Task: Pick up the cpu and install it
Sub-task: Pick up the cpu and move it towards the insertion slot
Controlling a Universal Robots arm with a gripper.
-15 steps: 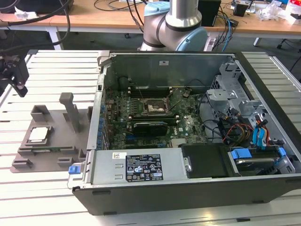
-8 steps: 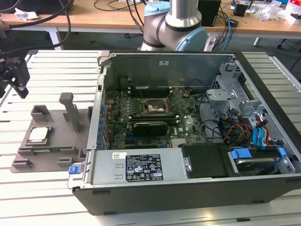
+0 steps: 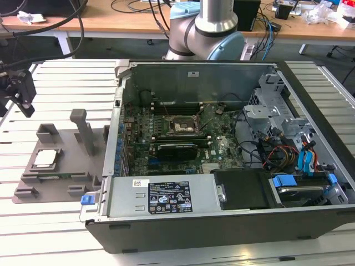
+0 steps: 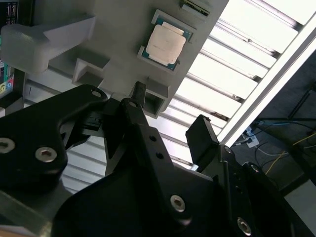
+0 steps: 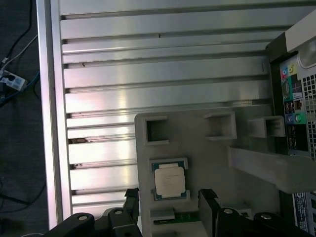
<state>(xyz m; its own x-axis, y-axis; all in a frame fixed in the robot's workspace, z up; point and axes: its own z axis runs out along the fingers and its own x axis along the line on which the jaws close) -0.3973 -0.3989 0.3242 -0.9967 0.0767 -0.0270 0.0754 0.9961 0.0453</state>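
Note:
The cpu is a small square chip with a silver-white top and a thin green rim. It lies flat in a recess of a grey fixture plate at the exterior view's left. My black gripper hangs in the air above the plate's far left side, apart from the chip. In both wrist views the cpu sits just beyond the gripper. The gripper is open, and its two black fingers hold nothing. The motherboard socket lies inside the open computer case.
The grey plate carries raised blocks and a tall post close to the chip. The case's metal side wall borders the plate on the exterior view's right. Slatted aluminium table runs underneath. Cables and drive bays crowd the case's right end.

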